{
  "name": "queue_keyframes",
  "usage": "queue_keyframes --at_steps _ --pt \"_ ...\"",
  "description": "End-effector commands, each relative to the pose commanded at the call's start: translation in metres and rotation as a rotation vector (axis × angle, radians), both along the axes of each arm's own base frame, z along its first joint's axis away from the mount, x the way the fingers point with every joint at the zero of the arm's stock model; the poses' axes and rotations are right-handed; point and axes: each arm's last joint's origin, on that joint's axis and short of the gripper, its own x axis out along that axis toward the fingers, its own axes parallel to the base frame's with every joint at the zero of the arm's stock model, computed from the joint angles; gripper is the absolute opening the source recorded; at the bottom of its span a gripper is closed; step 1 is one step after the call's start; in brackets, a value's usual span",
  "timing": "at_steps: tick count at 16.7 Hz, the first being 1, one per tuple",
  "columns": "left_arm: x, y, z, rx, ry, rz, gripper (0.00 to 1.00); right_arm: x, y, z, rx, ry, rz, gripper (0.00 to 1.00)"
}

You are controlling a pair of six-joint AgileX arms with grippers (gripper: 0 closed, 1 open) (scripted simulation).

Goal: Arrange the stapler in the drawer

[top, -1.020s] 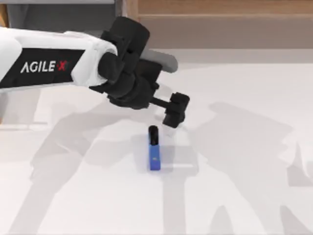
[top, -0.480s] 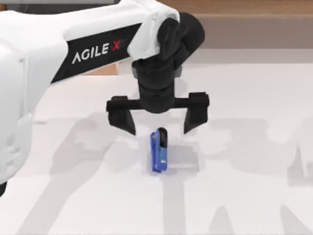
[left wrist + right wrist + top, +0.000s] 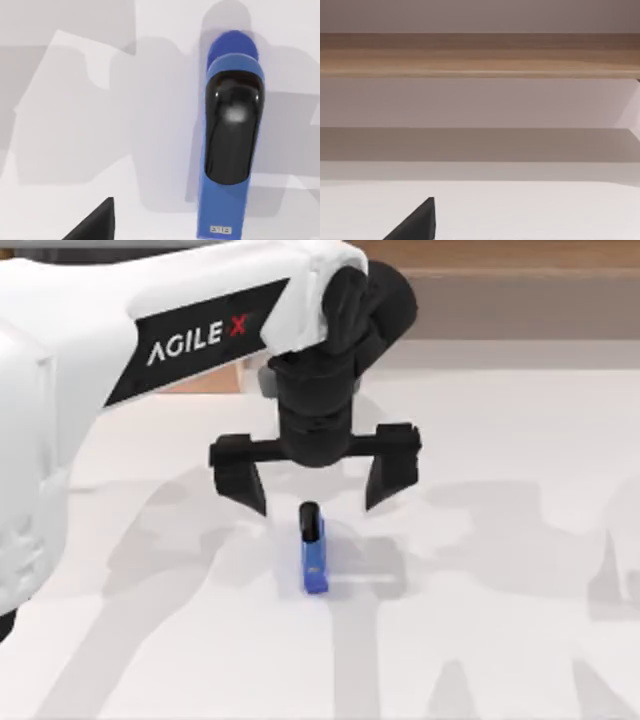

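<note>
From the top view, my left gripper [image 3: 314, 478] has shifted a little left since half a second ago, jaws spread wide either side of the stapler's [image 3: 314, 550] black end, not yet touching; I judge the grasp comes next. The stapler lies flat mid-tabletop [image 3: 520, 640].

Left wrist view: the stapler [image 3: 231, 150] sits directly below on the pale tabletop [image 3: 75, 125].

Right wrist view: a wooden shelf [image 3: 480, 55] stands beyond the tabletop's far edge; I cannot tell my right gripper's state.
</note>
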Motion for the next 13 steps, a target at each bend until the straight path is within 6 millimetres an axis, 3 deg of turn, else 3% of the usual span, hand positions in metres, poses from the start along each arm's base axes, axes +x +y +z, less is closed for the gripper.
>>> queue_keyframes --at_steps 3,8,13 --pt "0.001 0.000 -0.015 0.007 0.006 0.004 1.00 0.000 0.000 0.000 0.000 0.000 0.000 1.00" --pt "0.002 0.000 -0.064 0.001 -0.002 0.004 1.00 0.000 0.000 0.000 0.000 0.000 0.000 1.00" --pt "0.001 0.001 -0.071 0.004 0.002 0.004 1.00 0.000 0.000 0.000 0.000 0.000 0.000 1.00"
